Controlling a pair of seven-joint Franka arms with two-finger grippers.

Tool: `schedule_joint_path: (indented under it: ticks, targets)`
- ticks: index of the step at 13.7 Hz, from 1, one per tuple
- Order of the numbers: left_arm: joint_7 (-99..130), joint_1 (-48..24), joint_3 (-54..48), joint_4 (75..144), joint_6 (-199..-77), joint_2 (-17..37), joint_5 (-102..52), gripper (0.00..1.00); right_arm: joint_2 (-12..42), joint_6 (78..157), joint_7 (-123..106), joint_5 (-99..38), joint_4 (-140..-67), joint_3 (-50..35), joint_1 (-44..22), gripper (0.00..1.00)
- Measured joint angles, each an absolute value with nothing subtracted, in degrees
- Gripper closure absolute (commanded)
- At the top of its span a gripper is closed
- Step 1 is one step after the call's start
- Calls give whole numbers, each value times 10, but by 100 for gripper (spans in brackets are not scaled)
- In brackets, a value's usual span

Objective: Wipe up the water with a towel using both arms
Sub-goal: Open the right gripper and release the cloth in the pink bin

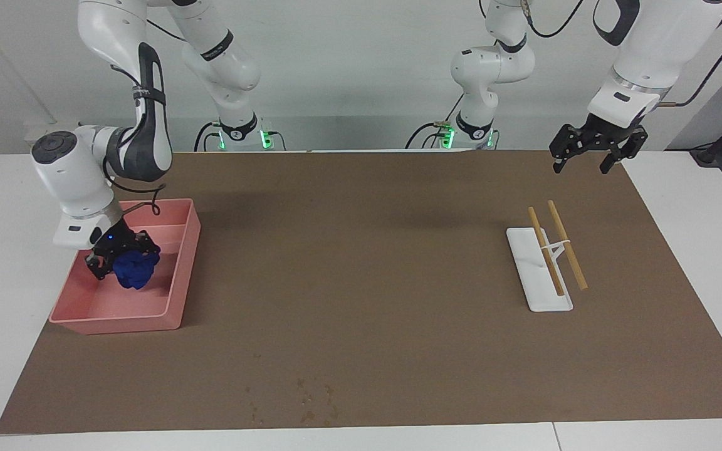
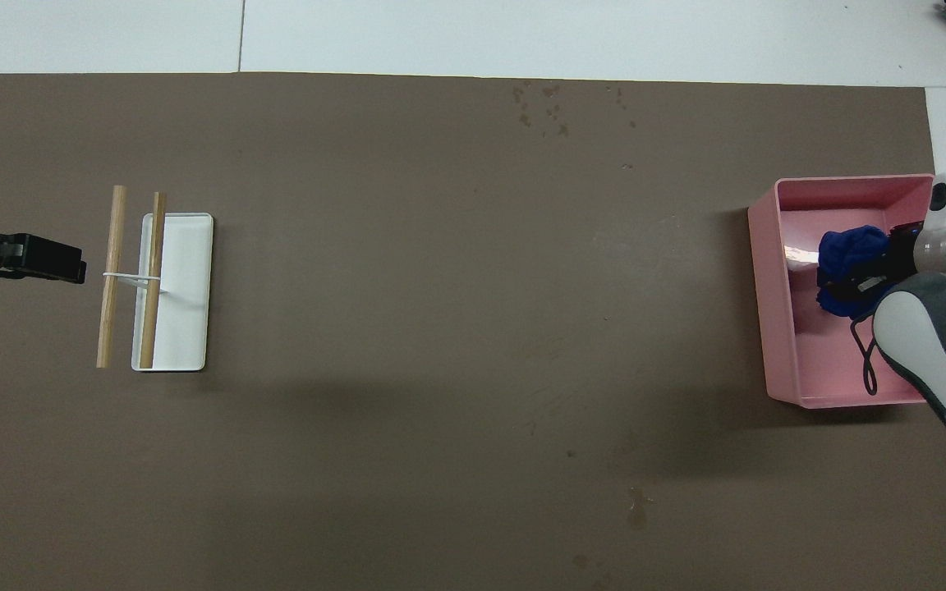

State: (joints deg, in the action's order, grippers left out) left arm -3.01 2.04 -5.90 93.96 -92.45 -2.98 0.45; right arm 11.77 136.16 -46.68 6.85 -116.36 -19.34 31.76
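Observation:
The deep-blue towel (image 1: 137, 268) is a bunched lump inside the pink tray (image 1: 188, 250) at the right arm's end of the table. My right gripper (image 1: 120, 262) reaches down into the tray and is shut on the towel. The overhead view shows the towel (image 2: 851, 249) in the same gripper (image 2: 869, 279), with the tray's wall (image 2: 769, 312) around them. My left gripper (image 1: 582, 165) is open and empty. It hangs in the air over the mat at the left arm's end and waits; it also shows in the overhead view (image 2: 62, 267). No oval blotch of water stands out on the mat.
A white stand (image 1: 539, 275) with two wooden rods (image 1: 566, 244) lies toward the left arm's end, also in the overhead view (image 2: 185, 312). A cluster of tiny dark specks (image 1: 311, 398) marks the brown mat near its edge farthest from the robots.

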Motion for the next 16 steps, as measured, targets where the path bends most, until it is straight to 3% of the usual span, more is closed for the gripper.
schedule_joint_path:
  ticks: [2,4,11,16]
  targets:
    - [-30,20,-59,940,-924,-30,4,0,118,1362,-467,68,-1164,-194,318,34]
    - [-30,20,-59,940,-924,-30,4,0,118,1362,-467,68,-1164,-194,318,7]
    - [-30,20,-59,940,-924,-30,4,0,116,1353,-467,68,-1161,-196,317,1]
    - [-30,20,-59,940,-924,-30,4,0,79,1262,-465,57,-1128,-216,316,0]
